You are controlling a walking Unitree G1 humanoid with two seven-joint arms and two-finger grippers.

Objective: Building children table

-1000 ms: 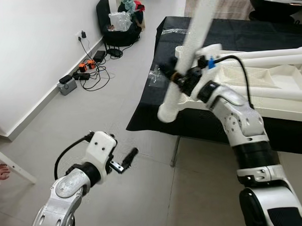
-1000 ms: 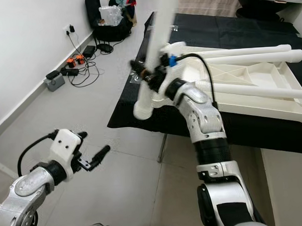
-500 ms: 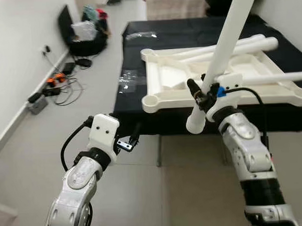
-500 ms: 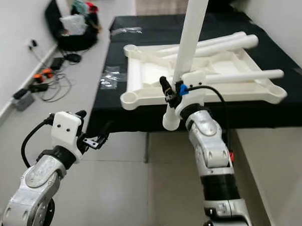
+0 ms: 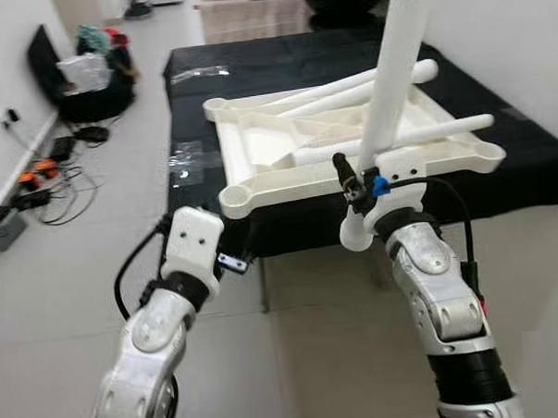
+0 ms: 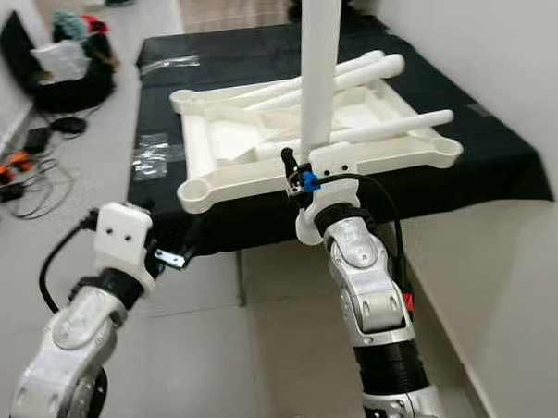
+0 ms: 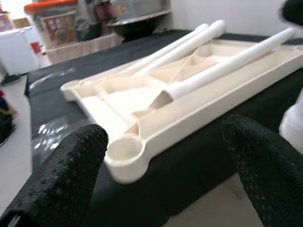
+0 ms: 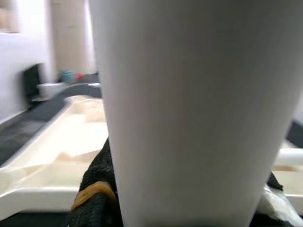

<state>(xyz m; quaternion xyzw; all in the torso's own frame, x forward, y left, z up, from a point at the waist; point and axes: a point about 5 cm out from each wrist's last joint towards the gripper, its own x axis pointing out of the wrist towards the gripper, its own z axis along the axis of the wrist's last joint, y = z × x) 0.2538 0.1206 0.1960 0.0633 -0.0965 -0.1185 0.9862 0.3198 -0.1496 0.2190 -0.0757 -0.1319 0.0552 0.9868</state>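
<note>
- Right gripper (image 5: 350, 189) clamps an upright white table leg (image 5: 390, 84).
- Upturned white tabletop (image 5: 259, 177) lies on the black-clothed table (image 5: 499, 153) — three more legs inside.
- Left gripper (image 5: 237, 263) hovers near the table's edge.

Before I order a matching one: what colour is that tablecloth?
Black tablecloth, clearest in the right eye view.

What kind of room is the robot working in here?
Probably a room in a home used as a workspace. A black-covered table holds the upturned white tabletop, cables and bags lie on the tiled floor by the wall, and the right gripper holds a white leg.
</note>
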